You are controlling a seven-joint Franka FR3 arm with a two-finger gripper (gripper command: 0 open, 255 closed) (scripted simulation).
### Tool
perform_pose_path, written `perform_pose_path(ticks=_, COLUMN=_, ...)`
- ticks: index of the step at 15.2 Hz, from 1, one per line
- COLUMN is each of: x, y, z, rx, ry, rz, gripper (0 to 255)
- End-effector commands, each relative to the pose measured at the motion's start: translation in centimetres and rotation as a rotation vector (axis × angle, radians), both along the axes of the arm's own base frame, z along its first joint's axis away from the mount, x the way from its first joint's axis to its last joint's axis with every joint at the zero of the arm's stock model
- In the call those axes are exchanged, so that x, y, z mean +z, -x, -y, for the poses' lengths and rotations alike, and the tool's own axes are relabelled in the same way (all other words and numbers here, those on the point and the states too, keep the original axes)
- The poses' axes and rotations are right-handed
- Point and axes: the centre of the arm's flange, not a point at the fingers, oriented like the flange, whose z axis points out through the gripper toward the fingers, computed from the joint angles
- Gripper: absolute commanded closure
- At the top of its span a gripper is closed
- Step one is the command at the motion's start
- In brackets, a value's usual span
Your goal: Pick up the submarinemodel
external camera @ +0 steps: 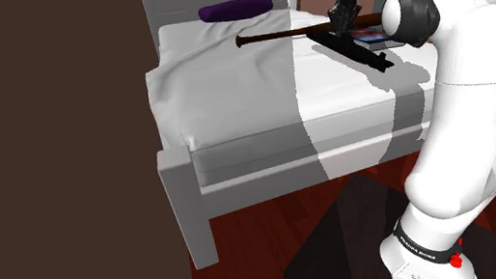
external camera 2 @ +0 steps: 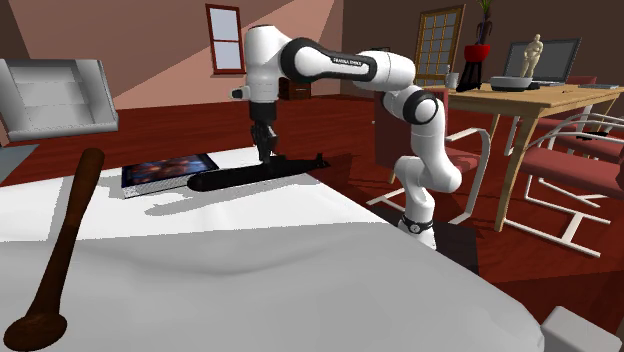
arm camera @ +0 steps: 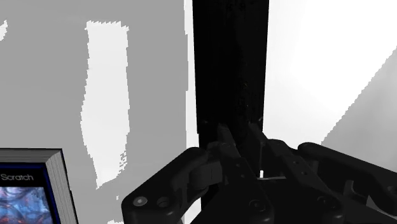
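Shoulder view: a long black submarine model (external camera: 367,56) is held just above a white bed near the edge closest to the stand, just beside a book (external camera 2: 170,170); the tool (external camera 2: 266,150) is clamped on its middle.

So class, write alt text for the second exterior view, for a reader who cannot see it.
The black tool of a white robot arm holds a black submarine model just above a white bed. A book lies beside it; a brown bat lies nearer the camera.
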Motion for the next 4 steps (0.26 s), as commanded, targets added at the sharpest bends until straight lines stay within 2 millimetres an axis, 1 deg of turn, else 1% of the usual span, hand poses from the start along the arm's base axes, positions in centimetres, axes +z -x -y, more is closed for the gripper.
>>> perform_pose_path(ticks=1, x=1.20, y=0.11, z=-0.09, rx=0.000, ry=0.001, rz=0.001, gripper=255)
perform_pose_path(ticks=2, x=1.72, y=0.11, z=-0.09, rx=0.000, ry=0.001, rz=0.001, gripper=255)
perform_pose_path(ticks=4, x=1.80, y=0.11, z=-0.09, rx=0.000, ry=0.001, rz=0.001, gripper=255)
